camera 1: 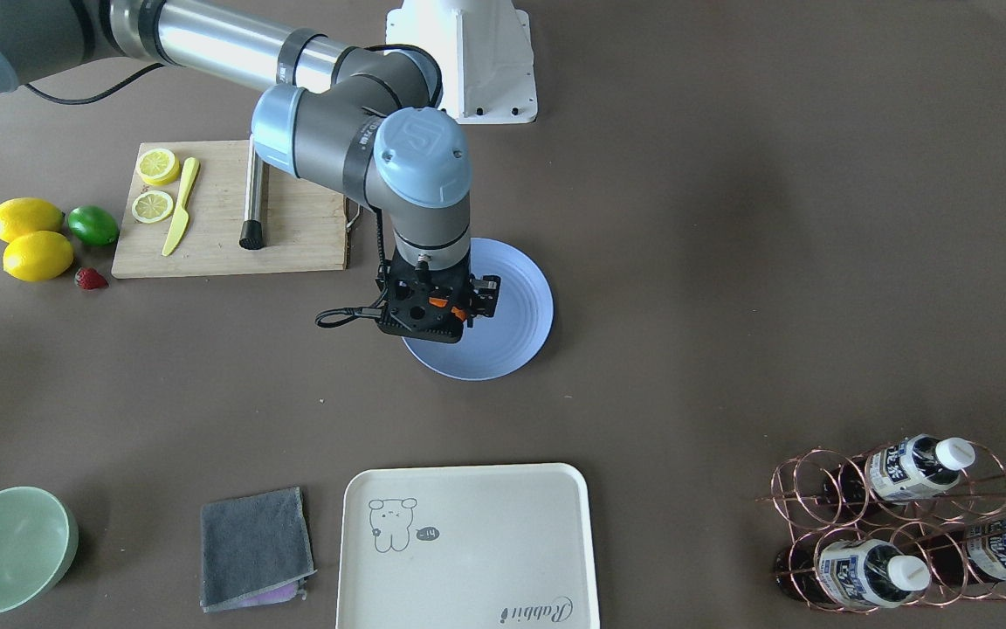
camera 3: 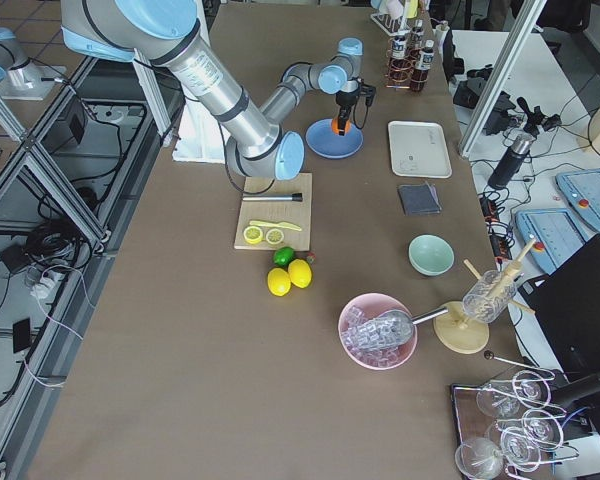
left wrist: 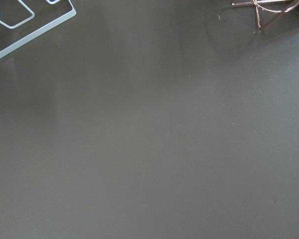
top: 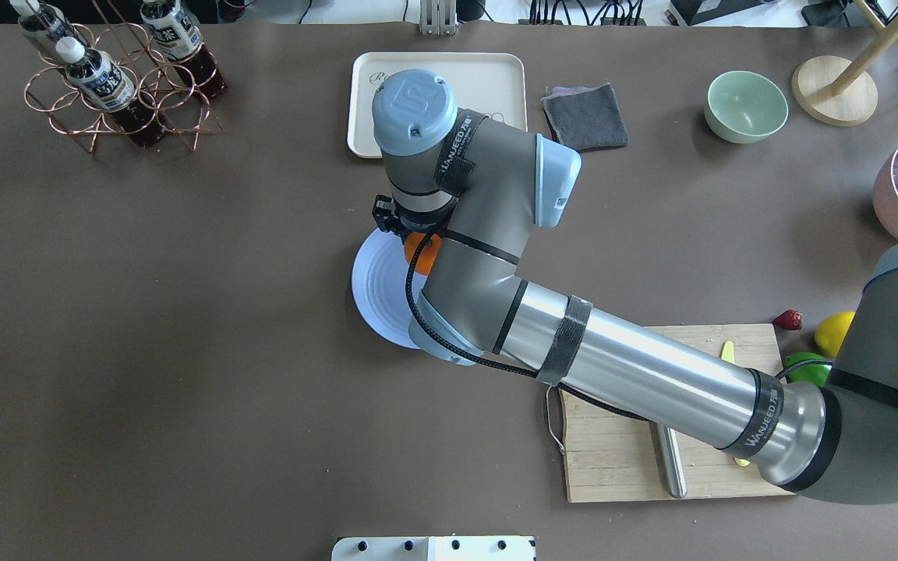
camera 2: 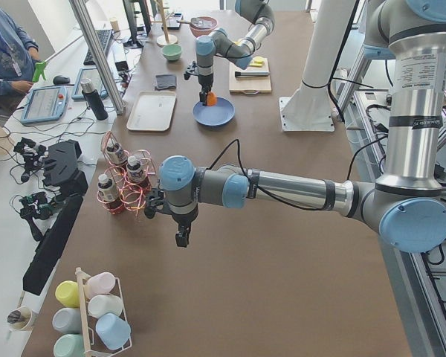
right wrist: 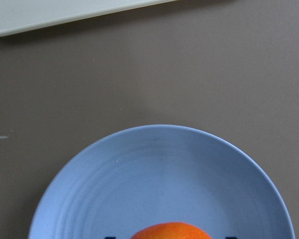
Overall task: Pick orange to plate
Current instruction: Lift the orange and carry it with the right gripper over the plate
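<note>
Right gripper (camera 1: 431, 307) clamped on round, smooth orange (right wrist: 170, 231), over matte, concentric-ringed periwinkle plate (right wrist: 159, 169), 1 o'clock sector in overhead view. Left gripper (camera 2: 182, 238): open or closed, cannot tell

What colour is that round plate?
The plate is periwinkle blue with faint concentric rings, clearest in the right wrist view.
</note>
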Motion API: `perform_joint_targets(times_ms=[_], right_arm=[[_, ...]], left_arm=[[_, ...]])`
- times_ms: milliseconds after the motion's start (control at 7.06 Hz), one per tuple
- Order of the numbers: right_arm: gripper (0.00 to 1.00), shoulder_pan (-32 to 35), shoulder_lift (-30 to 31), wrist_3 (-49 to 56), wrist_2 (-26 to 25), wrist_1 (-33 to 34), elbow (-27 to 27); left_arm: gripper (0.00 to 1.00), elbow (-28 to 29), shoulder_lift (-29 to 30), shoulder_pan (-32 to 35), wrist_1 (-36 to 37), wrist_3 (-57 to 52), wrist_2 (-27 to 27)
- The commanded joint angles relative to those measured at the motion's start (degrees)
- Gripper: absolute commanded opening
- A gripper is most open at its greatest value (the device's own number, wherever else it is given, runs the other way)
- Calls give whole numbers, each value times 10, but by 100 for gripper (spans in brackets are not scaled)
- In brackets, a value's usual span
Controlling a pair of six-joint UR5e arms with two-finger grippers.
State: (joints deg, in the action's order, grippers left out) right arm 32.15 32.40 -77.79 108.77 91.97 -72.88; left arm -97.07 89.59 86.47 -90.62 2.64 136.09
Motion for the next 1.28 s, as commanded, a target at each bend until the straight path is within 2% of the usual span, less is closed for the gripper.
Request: perform_joint_targets(times_ms=[0,425,567,709,850,992,1134], right_arm=[[0,-19,-2,-3,-23,-19,16],[0,-22,-1,-2,-24,-48,41],[16,-22,-1,-3,-24,-48,45],[39,-22,1,-3,-24,-48,45],[54,-23,1,-3,-24,-48,45],[99,-24,2,0,-24,-48,44],[100,-24,2,4,-24,-49,42]], left_arm=[[98,0,-4,0,0,0,1],[98,-2,-12,0,-1,-1,1],[98,-2,-13,0,-1,-1,1],[98,-3,-13,1,-1,0,1],[98,-3,-13,3,-1,-1,2],[98,-3,-13,4,-1,-1,2],[98,-3,-18,6,-1,-1,2]])
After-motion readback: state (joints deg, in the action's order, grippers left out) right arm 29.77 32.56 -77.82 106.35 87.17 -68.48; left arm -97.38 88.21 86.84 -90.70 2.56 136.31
